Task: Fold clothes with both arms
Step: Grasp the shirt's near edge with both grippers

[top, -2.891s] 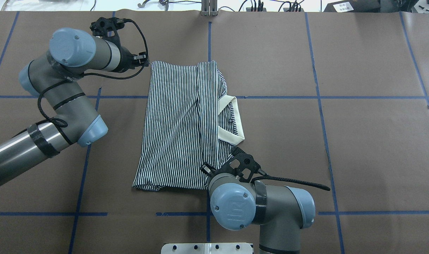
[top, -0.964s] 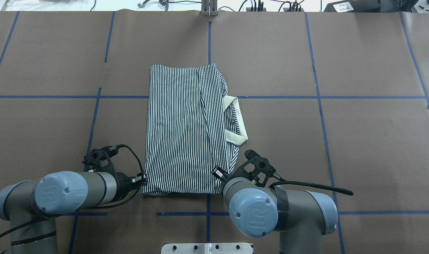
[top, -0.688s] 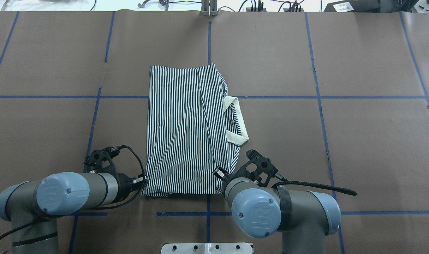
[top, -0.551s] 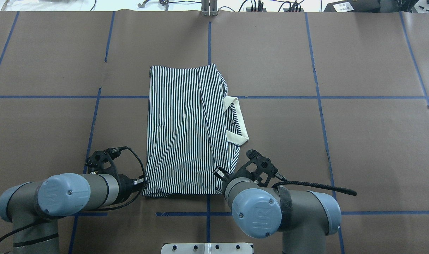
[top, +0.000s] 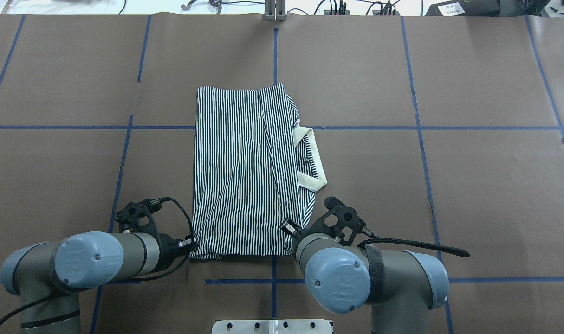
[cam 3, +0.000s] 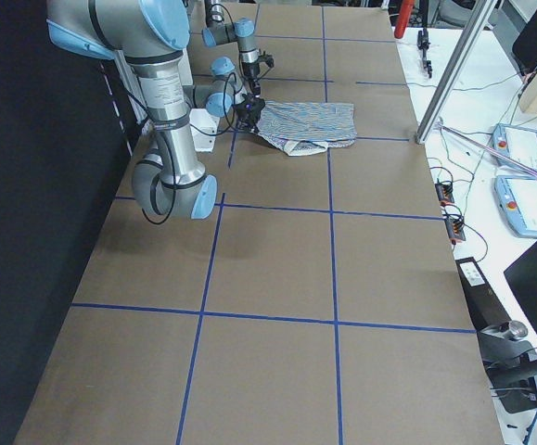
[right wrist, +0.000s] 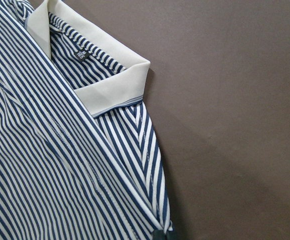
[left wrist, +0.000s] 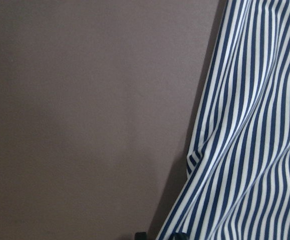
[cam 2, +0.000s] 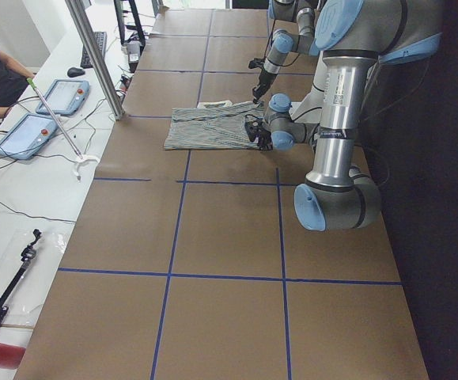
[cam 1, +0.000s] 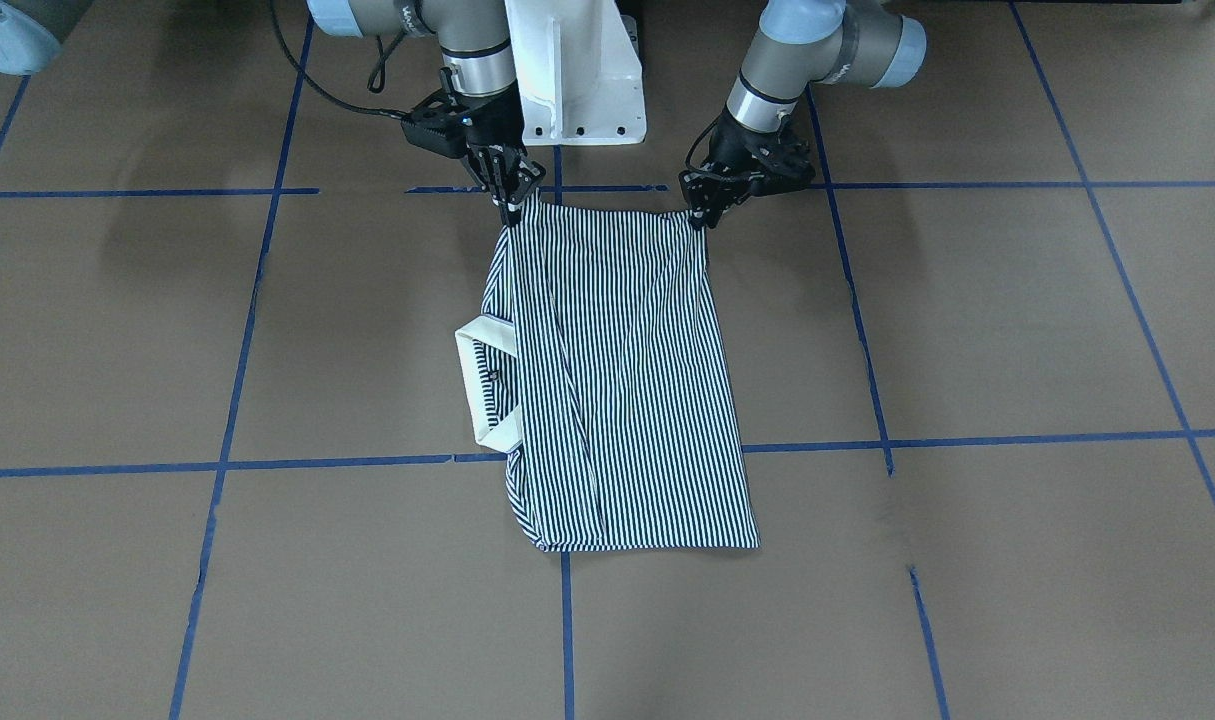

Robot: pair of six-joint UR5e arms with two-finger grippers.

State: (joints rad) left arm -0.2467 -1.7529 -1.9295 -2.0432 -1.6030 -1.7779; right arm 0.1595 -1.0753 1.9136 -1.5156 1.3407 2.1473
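The striped polo shirt lies folded into a long strip on the brown table, with its cream collar sticking out on the right. My left gripper is at the shirt's near-left corner. In the left wrist view its two fingertips stand apart on either side of the cloth edge, so it is open. My right gripper is shut on the shirt's near-right corner. In the front view the left gripper and right gripper sit at the two corners nearest the base. The collar also shows in the right wrist view.
The white pedestal base stands just in front of the shirt's near edge. Blue tape lines cross the brown table. A metal post and tablets stand on the operators' bench beyond the far edge.
My left arm swung from the shirt's far-left corner to its near-left corner and has edged right onto it. The right gripper pulled the near-right corner slightly rightward and now holds still.
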